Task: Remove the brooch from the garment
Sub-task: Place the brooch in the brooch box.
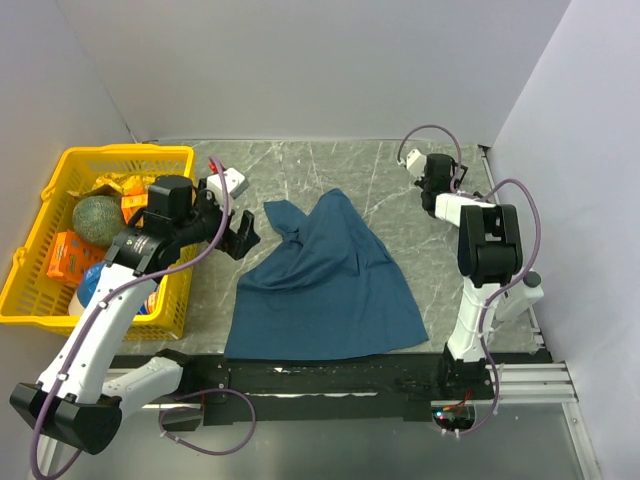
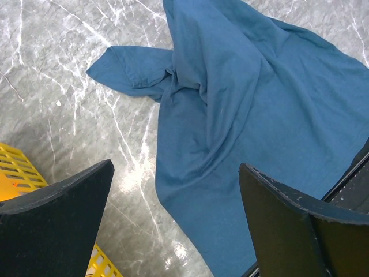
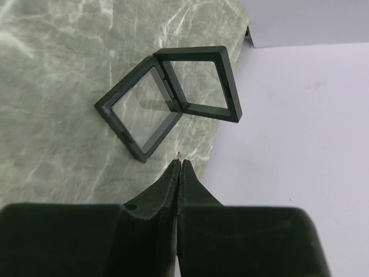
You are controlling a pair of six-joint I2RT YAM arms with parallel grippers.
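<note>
My left gripper point(image 1: 245, 236) hangs wide open with nothing in it, in the left-centre of the overhead picture, between the yellow basket point(image 1: 125, 153) and the garment point(image 1: 325, 280). The garment lies crumpled on the grey marbled table point(image 1: 300, 165) in the middle of that picture, broad along its lower edge and narrowing toward the top, with one sleeve flopped out at its upper left. From my left wrist the cloth fills the upper right of the frame, and my two dark fingers point(image 2: 63, 213) stand far apart in the lower corners, above the cloth's edge and a corner of the basket. The basket holds a round green fruit point(image 1: 97, 220) and some orange packets point(image 1: 72, 255). My right gripper point(image 3: 180, 164) is up in the upper right of the overhead picture, well away from the garment, with its jaws pressed together. A tiny pale speck pokes out at the very tips; it is too small for me to say what it is. Just beyond the tips an open black hinged case point(image 3: 168, 86) with clear panes stands on the table, close to the white wall. I cannot make out the brooch on the cloth in any view
</note>
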